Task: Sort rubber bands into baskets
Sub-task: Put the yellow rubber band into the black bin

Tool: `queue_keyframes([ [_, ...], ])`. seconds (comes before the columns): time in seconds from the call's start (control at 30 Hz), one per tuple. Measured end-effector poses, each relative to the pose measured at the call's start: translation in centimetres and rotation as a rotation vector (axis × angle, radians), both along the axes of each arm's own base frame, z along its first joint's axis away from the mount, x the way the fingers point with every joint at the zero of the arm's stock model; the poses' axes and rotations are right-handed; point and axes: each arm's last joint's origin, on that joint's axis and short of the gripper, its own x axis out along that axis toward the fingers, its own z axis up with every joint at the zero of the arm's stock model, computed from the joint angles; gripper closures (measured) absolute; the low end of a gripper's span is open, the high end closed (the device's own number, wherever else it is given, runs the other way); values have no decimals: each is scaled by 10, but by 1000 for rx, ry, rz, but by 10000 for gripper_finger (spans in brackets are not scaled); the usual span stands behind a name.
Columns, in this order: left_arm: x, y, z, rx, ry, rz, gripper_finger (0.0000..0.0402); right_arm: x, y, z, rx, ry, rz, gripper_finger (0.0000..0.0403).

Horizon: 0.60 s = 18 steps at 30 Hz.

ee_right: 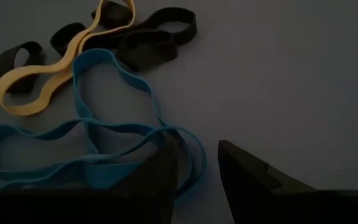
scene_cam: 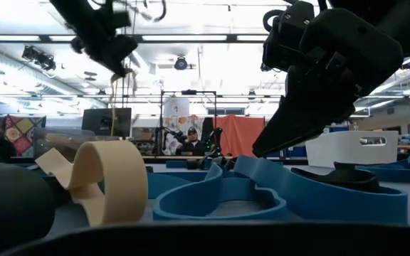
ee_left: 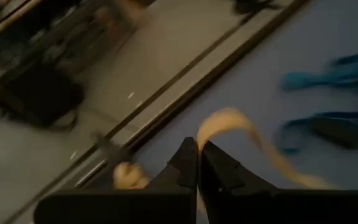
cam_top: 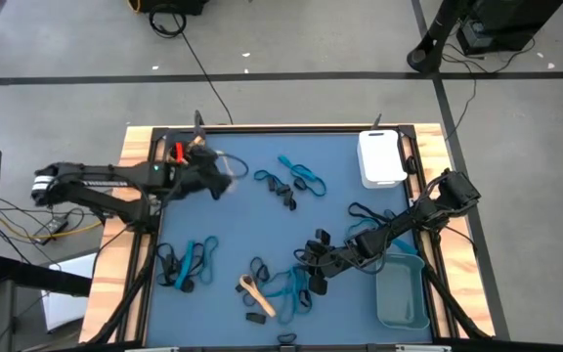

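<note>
Blue mat (cam_top: 340, 196) with rubber bands (cam_top: 291, 181) spread all over, white basket (cam_top: 380, 156) at far right corner, left gripper (ee_left: 197, 163) near far left corner pinched shut on tan band (ee_left: 229, 121), right gripper (ee_right: 196, 163) part open low over blue band (ee_right: 104, 134); sorting underway, next likely needs tan band dropped in a basket.

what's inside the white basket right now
Can't tell: the high view shows the white basket from above with no band visible inside, but glare washes out its interior; in the low view its wall hides the contents.
</note>
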Motion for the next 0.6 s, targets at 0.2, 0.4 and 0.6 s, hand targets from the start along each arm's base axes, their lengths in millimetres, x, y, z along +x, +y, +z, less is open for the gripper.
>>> queue_keyframes([
  [0.2, -21, 31, -2, -85, 38, 165, 389, -1, 2, 0, -1, 4, 8, 275],
  [0.4, -36, 50, -7, -138, 82, 301, 389, -2, 2, -1, -4, 7, 9, 275],
  [0.6, -51, 63, -11, -214, 115, 405, 389, -2, 3, -1, -5, 8, 11, 275],
])
